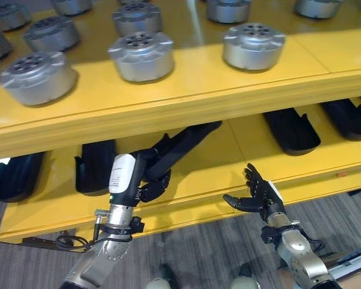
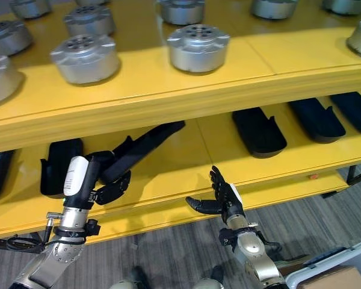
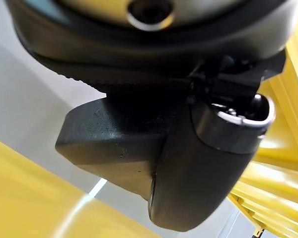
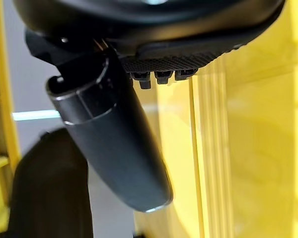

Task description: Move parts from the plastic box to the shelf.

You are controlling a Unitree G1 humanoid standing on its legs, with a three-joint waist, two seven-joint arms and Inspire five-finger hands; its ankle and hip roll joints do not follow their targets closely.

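A long black part (image 1: 189,141) lies slantwise over the lower yellow shelf (image 1: 222,171). Its near end is in my left hand (image 1: 153,188), which is shut on it; the white-covered back of the hand (image 1: 122,173) stands up beside it. In the left wrist view the thumb (image 3: 208,163) presses against the part's dark body (image 3: 109,144). My right hand (image 1: 256,194) hovers open and empty just in front of the lower shelf's front edge, to the right of the held part. A corner of the plastic box (image 2: 305,274) shows at the lower right.
More black parts (image 1: 292,129) (image 1: 96,165) lie side by side on the lower shelf. The upper shelf (image 1: 198,90) carries several round silver parts (image 1: 253,45) (image 1: 141,55). Grey floor lies below the shelf.
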